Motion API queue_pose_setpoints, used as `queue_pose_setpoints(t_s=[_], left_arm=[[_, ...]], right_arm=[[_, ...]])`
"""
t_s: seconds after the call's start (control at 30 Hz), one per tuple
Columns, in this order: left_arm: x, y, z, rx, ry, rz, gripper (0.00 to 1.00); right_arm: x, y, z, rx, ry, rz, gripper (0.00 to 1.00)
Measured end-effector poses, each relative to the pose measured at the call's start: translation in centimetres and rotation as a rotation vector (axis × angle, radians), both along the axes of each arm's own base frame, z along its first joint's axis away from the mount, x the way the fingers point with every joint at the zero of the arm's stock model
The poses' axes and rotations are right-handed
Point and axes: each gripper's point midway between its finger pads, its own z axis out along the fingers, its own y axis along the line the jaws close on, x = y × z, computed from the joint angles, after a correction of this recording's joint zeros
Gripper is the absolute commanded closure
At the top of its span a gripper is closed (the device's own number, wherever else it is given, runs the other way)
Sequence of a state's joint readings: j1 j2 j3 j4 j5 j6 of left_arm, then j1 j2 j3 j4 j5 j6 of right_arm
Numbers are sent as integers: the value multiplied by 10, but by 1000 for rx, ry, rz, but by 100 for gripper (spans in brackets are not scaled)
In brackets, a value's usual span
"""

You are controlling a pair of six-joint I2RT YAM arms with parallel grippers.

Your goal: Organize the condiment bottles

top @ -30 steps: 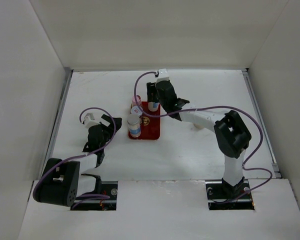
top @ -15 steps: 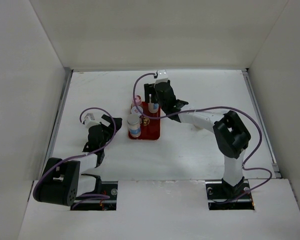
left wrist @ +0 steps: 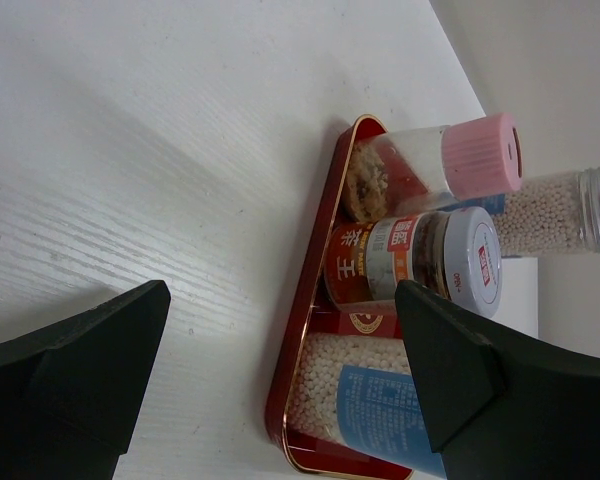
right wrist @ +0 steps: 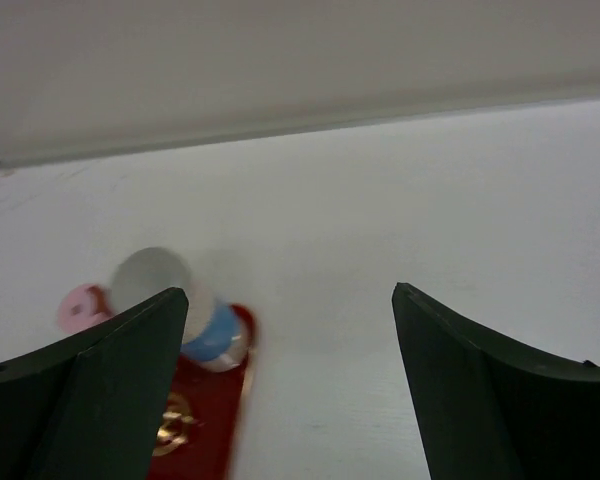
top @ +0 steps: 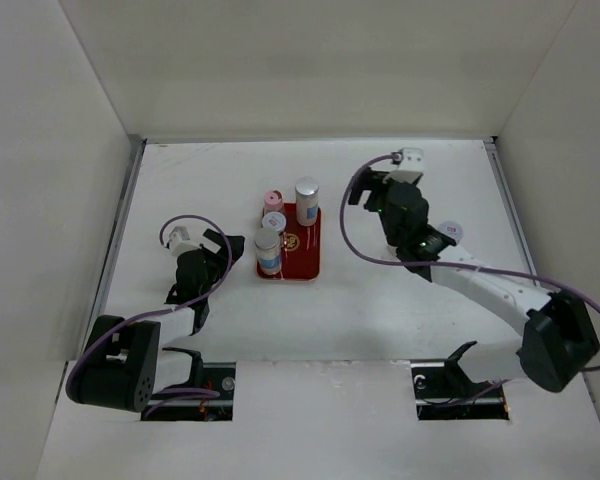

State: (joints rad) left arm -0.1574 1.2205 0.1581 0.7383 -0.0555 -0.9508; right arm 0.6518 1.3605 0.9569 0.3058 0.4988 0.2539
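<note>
This looks like a robotics lab test cell. A white bench (top: 380, 310) is boxed in by plain white panel walls (top: 310, 70). The left arm (top: 195, 272) and right arm (top: 480, 285) are bolted at its near edge, trailing purple cables (top: 343, 220). Condiment bottles (top: 268, 250) sit on a red tray (top: 302, 262).

I see the left arm (top: 170, 320) and right arm (top: 485, 288) as white links joined by black housings. A purple cable (top: 345, 215) loops along each. Each wrist carries a white camera block (top: 411, 158). The fingers (left wrist: 80, 370) are matte black wedges.
</note>
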Motion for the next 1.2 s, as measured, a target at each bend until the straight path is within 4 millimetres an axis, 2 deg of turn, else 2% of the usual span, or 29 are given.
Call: queue_pose_setpoints(t_s=[0.07, 0.2, 0.27, 0.33, 0.43, 0.57, 0.67, 0.77, 0.83, 0.9, 1.0, 1.03, 1.13, 1.2], left_arm=[[0, 0, 0, 0, 1, 0, 0], [0, -3, -3, 0, 8, -8, 0], [0, -5, -4, 1, 10, -15, 0], [-1, -6, -6, 1, 14, -19, 0], [-1, -7, -6, 0, 14, -24, 0], [-1, -7, -6, 0, 13, -24, 0], [-1, -8, -6, 0, 12, -26, 0], [-1, -9, -5, -1, 11, -28, 0], [-1, -9, -5, -1, 10, -29, 0], [-1, -10, -5, -1, 9, -31, 0], [-1, -10, -5, -2, 8, -33, 0], [-1, -10, -5, -2, 8, -32, 0], [-1, -10, -5, -2, 8, -33, 0], [-1, -11, -5, -2, 8, -34, 0]], right_arm=[[-3, -52, -14, -4, 11, -145, 6], [-16, -149, -56, -46, 86, -436, 2], [-22, -181, -72, -50, 127, -534, 3], [-25, -197, -82, -41, 163, -583, 5], [-24, -194, -90, -8, 190, -564, 8], [-21, -166, -100, 3, 216, -474, 11], [-21, -144, -115, -19, 254, -406, 12], [-22, -130, -131, -45, 294, -363, 15], [-22, -128, -141, -58, 319, -356, 21], [-22, -128, -150, -72, 342, -354, 31], [-23, -128, -160, -91, 372, -355, 52], [-22, -128, -161, -95, 373, -358, 55], [-24, -120, -159, -95, 368, -339, 57], [-27, -101, -157, -103, 359, -288, 57]])
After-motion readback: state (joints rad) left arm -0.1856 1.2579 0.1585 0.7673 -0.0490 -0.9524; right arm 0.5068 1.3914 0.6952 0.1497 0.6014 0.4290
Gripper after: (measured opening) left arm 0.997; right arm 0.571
